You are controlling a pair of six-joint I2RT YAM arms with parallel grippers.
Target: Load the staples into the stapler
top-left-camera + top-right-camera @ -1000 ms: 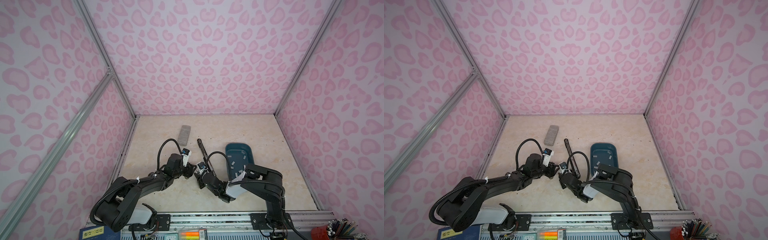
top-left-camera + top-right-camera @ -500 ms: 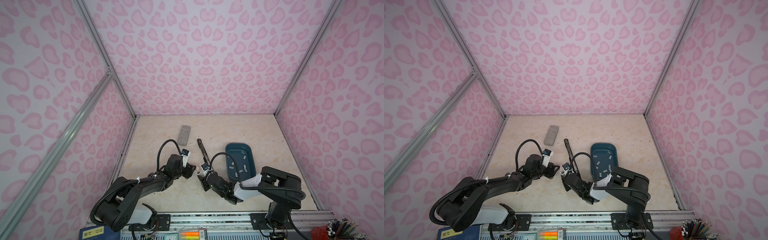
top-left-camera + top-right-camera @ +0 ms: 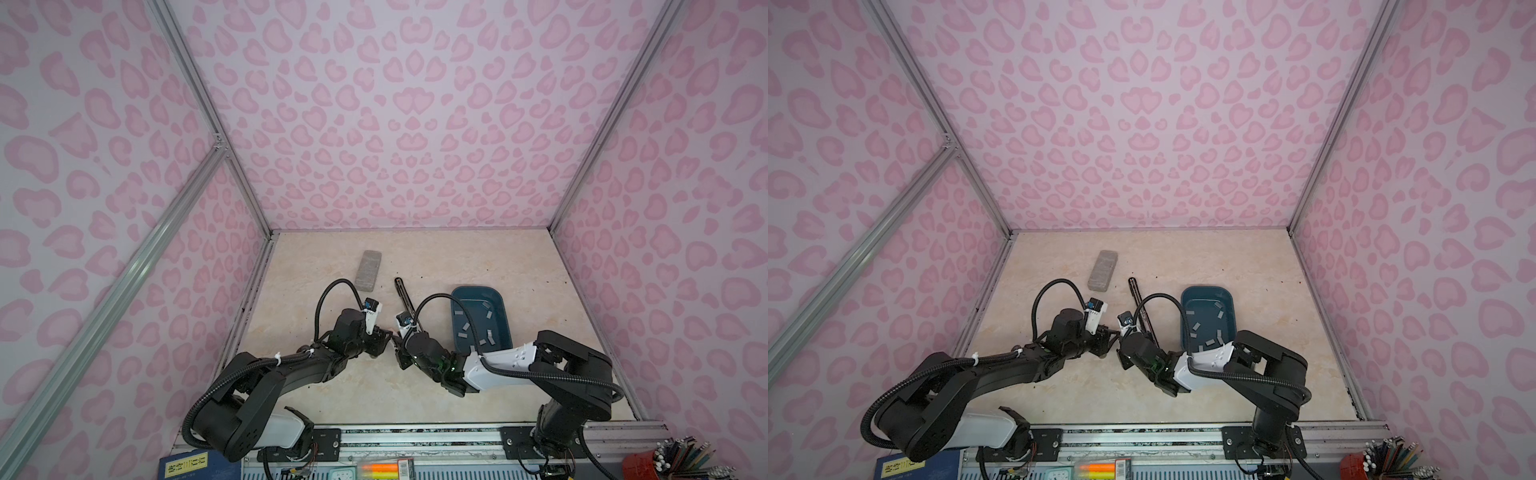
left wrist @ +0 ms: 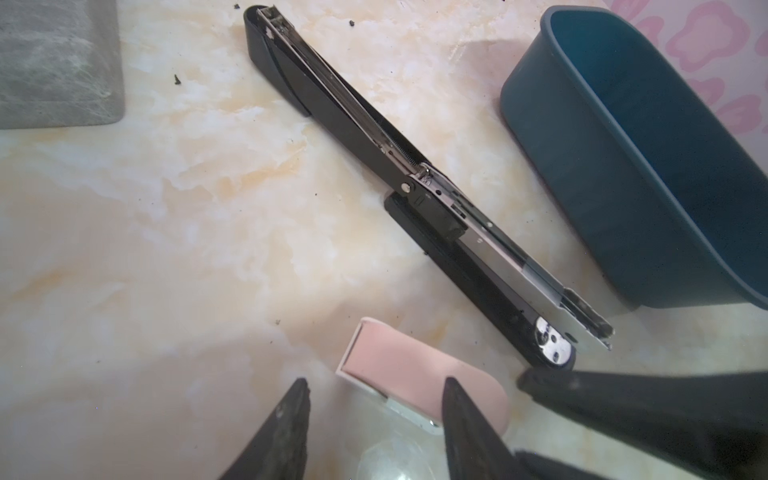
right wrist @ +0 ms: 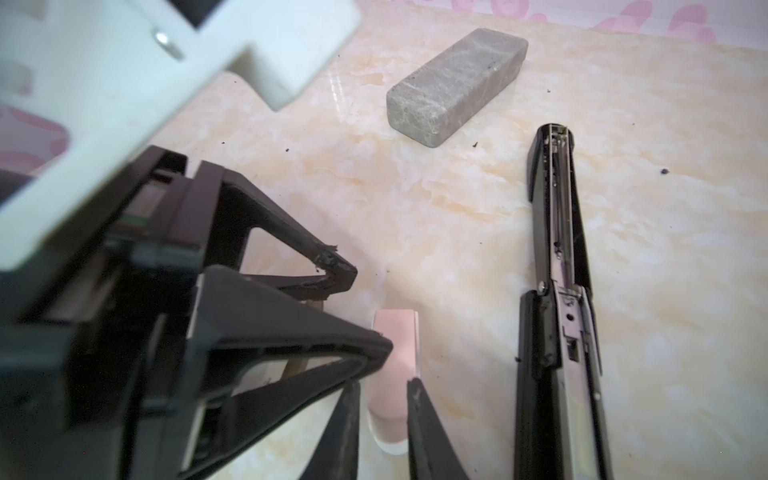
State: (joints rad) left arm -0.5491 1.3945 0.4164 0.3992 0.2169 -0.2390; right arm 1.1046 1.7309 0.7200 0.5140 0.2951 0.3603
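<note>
Open black stapler (image 4: 428,195) beside blue tub (image 4: 623,187); grey staples (image 3: 466,328) loose inside.

The left gripper (image 4: 376,380) sits low, jaws apart — the right gripper (image 5: 383,381) faces it tip to tip (a pink block (image 5: 392,345) loose below).

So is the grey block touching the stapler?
Apart. The right wrist view shows bare table between the grey block and the stapler.
</note>
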